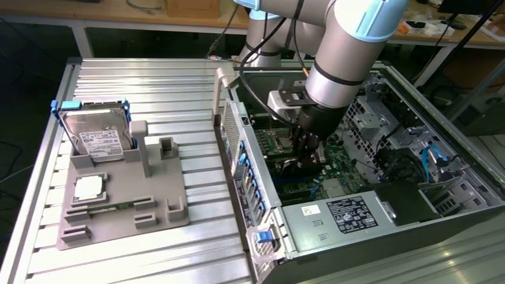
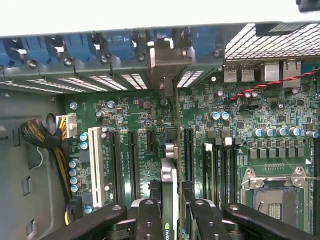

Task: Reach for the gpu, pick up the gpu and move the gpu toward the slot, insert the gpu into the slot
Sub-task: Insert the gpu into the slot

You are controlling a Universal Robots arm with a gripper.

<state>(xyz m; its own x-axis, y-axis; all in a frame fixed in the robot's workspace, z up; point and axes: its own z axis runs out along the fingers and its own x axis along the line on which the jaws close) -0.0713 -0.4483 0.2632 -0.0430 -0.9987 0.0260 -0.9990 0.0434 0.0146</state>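
On the exterior view's left, a hard drive (image 1: 96, 135) stands in a fixture tray (image 1: 158, 207). At right, inside the open computer case (image 1: 410, 225), the gpu (image 2: 170, 165) stands edgewise above the motherboard (image 2: 240, 115).

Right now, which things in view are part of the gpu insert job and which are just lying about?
In the job:
- gpu, edge-on between the pincer fingers, over the motherboard
- pincer, closed on the gpu

Lying about:
- hard drive upright in the grey holder
- CPU socket
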